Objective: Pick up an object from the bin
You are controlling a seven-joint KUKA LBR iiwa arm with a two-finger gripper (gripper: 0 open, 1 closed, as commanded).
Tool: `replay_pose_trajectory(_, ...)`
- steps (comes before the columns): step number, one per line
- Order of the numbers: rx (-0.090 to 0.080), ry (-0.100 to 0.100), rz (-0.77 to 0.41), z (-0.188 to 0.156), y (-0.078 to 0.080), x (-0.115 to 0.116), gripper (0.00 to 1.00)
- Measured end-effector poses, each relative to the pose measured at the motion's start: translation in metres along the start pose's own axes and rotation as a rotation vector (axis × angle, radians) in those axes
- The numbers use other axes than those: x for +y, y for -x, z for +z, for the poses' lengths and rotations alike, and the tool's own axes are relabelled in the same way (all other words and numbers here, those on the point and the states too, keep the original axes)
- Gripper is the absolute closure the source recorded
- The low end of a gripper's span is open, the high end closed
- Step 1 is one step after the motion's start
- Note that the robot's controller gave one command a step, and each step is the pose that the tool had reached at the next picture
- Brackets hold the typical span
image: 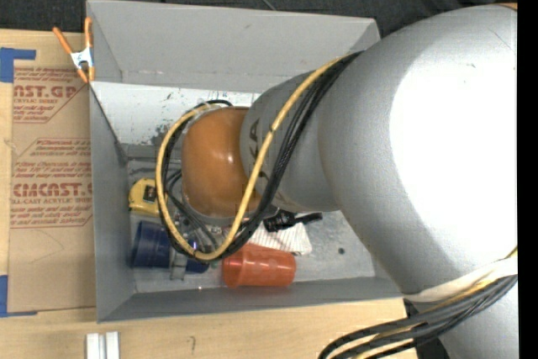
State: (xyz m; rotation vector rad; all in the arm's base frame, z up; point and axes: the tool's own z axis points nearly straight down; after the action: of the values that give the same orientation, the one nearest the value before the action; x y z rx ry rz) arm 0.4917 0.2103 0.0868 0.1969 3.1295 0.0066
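Arm (403, 139) blocks bin (227, 46) — orange cup (259, 269), maybe blue tub (150, 244).

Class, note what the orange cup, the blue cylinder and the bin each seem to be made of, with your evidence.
Orange cup: probably plastic, smooth with even colour and a faint sheen.
Blue cylinder: likely plastic too, dark and glossy, but partly hidden, so unsure.
Bin: sheet metal, matte grey, flat folded walls, scuffed floor.
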Motion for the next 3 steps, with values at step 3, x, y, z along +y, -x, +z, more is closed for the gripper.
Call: replay_pose_trajectory(3, 0.003, -0.002, 0.028, -0.082, 0.024, 0.033, 1.0)
